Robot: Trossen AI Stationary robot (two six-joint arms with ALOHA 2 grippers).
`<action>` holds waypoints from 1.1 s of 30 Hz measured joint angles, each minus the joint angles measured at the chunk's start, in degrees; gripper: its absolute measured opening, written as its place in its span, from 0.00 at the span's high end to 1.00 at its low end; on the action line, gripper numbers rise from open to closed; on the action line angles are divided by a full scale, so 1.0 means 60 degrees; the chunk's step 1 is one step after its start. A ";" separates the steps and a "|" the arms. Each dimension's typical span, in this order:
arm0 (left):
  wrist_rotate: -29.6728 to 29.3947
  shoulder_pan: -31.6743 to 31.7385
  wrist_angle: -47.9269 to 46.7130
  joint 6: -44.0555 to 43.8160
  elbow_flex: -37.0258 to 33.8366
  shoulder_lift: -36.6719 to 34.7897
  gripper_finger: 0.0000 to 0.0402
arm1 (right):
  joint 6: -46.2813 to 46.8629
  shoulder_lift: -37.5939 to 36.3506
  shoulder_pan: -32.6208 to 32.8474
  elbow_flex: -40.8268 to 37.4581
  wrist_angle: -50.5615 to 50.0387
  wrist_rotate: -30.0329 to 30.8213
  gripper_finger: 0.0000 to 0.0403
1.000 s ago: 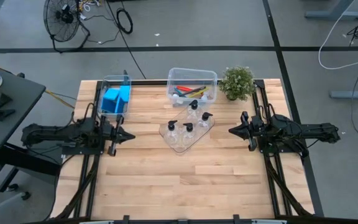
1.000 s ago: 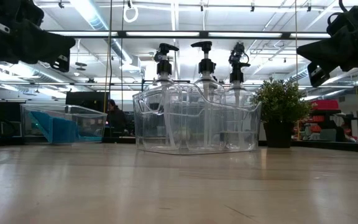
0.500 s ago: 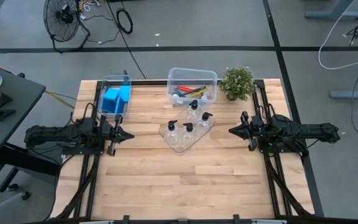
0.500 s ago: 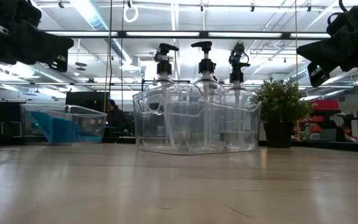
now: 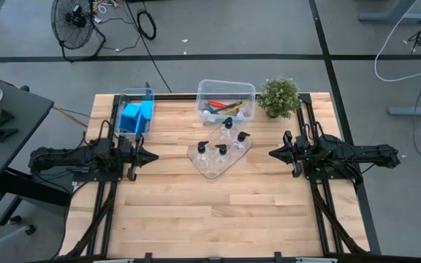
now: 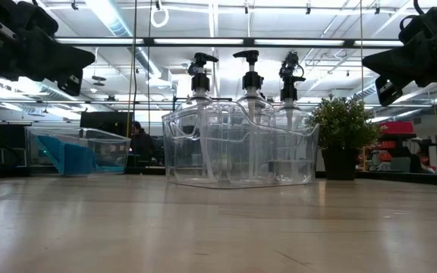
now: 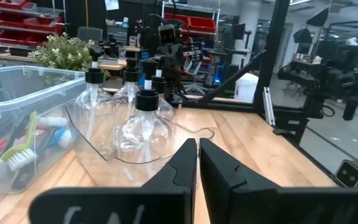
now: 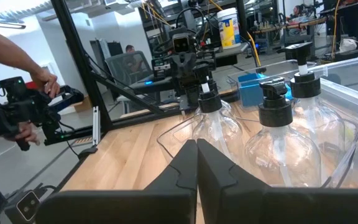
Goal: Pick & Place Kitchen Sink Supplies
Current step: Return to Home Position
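The pump bottles (image 5: 221, 149) stand between the left gripper (image 5: 152, 156) and right gripper (image 5: 272, 154), both pinched closed, holding nothing.

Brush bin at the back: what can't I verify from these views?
- Brushes: too small and overlapped to count in the high view; cut off at the picture's edge in the left wrist view.
- Low view: bottles and clear walls screen them.
- Sponges: two blue blocks side by side from above.

You've got four clear pump bottles (image 5: 221, 152) upright near table centre. Blue sponges (image 5: 132, 117) sit at 10 o'clock. Mixed-colour brushes (image 5: 224, 107) lie flat at 12.
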 joint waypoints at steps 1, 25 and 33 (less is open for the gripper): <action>0.0019 0.0000 0.0043 -0.0017 -0.0002 0.0000 0.94 | 0.0000 0.0000 0.0002 0.0000 0.0001 0.0000 0.99; 0.0050 0.0000 0.0601 -0.0035 -0.0015 0.0033 0.94 | 0.0000 0.0000 -0.0002 0.0000 0.0000 -0.0003 0.99; 0.0045 0.0000 0.0612 -0.0035 -0.0015 0.0040 0.94 | 0.0000 0.0000 0.0000 0.0000 0.0000 -0.0002 0.99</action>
